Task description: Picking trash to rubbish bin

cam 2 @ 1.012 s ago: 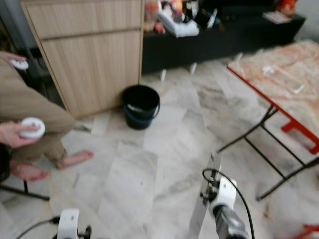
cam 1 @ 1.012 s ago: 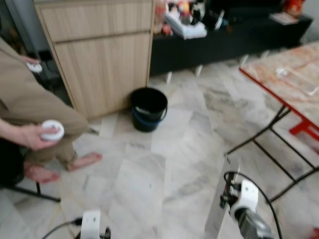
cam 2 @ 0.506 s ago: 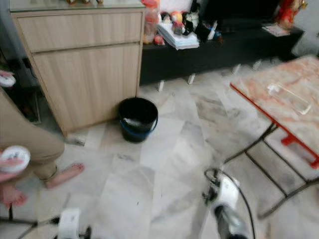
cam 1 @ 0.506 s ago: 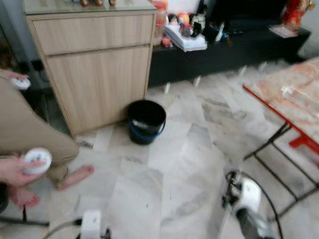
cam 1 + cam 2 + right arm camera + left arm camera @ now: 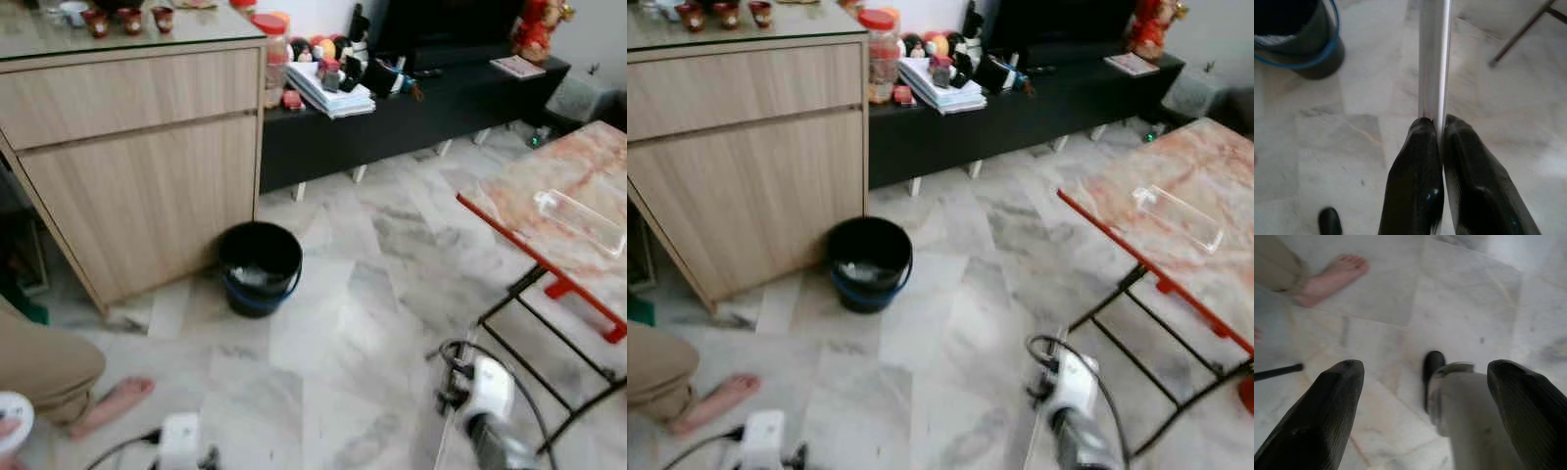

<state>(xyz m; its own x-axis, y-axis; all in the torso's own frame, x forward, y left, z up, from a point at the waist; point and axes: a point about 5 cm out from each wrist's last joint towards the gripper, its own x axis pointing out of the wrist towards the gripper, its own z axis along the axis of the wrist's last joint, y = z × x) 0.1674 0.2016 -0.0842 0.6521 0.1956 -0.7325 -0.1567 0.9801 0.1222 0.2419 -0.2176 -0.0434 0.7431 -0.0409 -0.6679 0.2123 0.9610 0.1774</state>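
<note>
Open marble floor [image 5: 333, 352] lies ahead of the right gripper [image 5: 1439, 128], which is closed on a flat silver strip [image 5: 1435, 58]; the run from the claw to the black bucket [image 5: 259, 266] is unobstructed. The bucket stands ahead and to the claw's left, its mouth open from above, close beside the wooden cabinet [image 5: 147, 157], which blocks passage beyond it. To the claw's right, the folding table [image 5: 558, 211] and its dark legs [image 5: 534, 338] close off that side. A low black TV bench [image 5: 411, 98] bounds the far end. Further left of the claw, a person's bare foot [image 5: 110, 403] rests on the floor. The left gripper [image 5: 1425, 396] hangs fingers apart over bare tile.
</note>
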